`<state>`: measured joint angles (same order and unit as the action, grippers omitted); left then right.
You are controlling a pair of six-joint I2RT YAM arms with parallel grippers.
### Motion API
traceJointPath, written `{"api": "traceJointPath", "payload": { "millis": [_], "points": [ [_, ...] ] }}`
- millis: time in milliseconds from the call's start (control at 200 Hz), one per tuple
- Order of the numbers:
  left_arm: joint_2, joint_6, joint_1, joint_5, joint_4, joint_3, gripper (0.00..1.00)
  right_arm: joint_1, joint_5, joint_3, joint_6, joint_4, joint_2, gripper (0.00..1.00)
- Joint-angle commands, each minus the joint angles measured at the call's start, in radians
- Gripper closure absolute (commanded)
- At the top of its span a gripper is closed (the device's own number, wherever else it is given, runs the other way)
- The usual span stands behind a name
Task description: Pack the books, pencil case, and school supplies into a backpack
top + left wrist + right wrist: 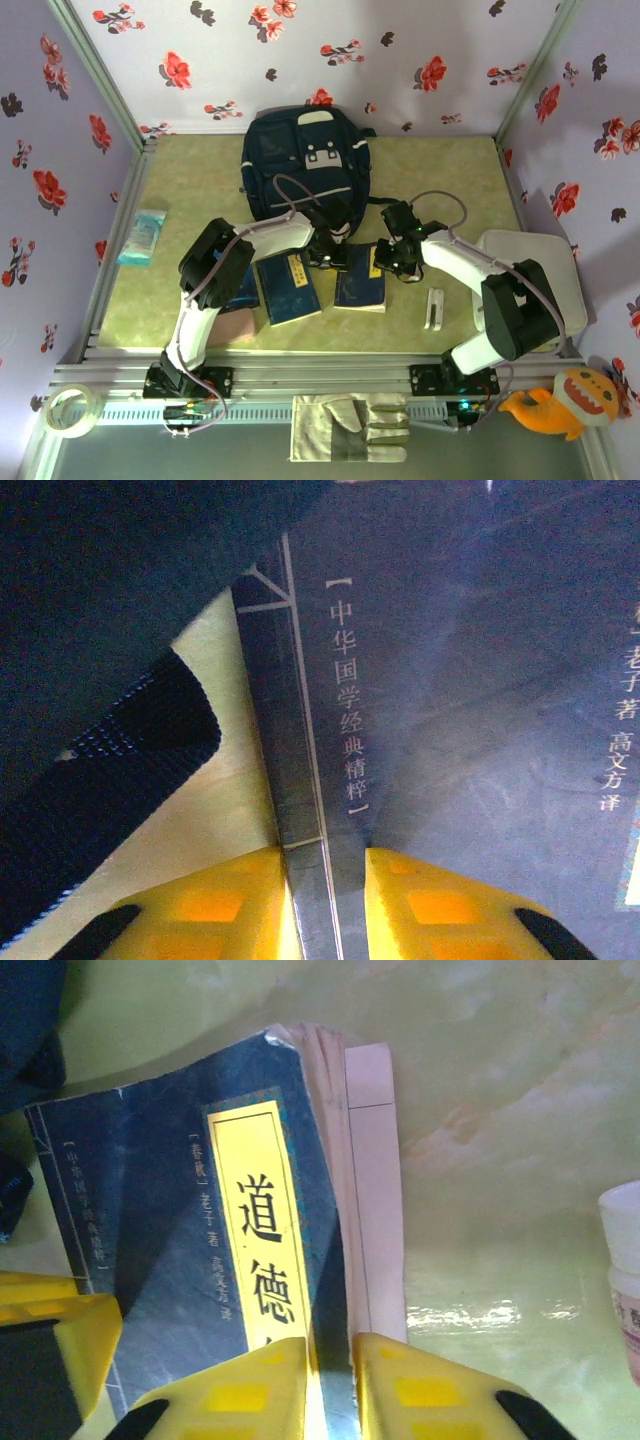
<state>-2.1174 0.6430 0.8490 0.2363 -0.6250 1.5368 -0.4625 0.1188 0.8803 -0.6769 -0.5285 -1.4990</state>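
Note:
The navy backpack (305, 160) lies at the back of the table, its fabric (120, 560) and a dark strap (110, 770) close to my left gripper. In front of it lies a navy book with a yellow label (360, 290). My left gripper (332, 255) (322, 900) is shut on that book's spine (300, 780). My right gripper (393, 262) (335, 1390) is closing on its opposite edge (180, 1230). A second navy book (290, 287) lies to the left. A blue book (243, 290) and the pink pencil case (235, 325) are partly hidden under my left arm. A slim white bar (435, 308) lies to the right.
A pale blue packet (143, 235) lies at the far left. A white tray (545, 270) sits at the right behind my right arm. A glove (350, 428), a tape roll (70, 410) and an orange plush toy (560, 400) lie off the table's front edge. A white item (625, 1260) stands right of the book.

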Motion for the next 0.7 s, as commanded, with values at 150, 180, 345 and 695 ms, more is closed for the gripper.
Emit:
{"api": "traceJointPath", "payload": {
  "millis": [150, 180, 345, 695],
  "points": [
    [0.021, -0.050, 0.013, -0.017, -0.020, 0.020, 0.74, -0.005, -0.032, 0.008, 0.009, 0.033, 0.021, 1.00],
    [0.040, -0.056, 0.012, -0.017, -0.017, 0.021, 0.72, -0.004, -0.037, 0.002, 0.011, 0.043, 0.033, 1.00],
    [0.179, -0.127, 0.004, -0.010, 0.015, 0.029, 0.60, 0.007, -0.023, -0.031, 0.019, 0.115, 0.126, 1.00],
    [0.442, -0.126, -0.106, -0.036, 0.232, -0.141, 0.37, 0.019, 0.007, -0.013, 0.028, 0.209, 0.390, 1.00]
  ]
}}
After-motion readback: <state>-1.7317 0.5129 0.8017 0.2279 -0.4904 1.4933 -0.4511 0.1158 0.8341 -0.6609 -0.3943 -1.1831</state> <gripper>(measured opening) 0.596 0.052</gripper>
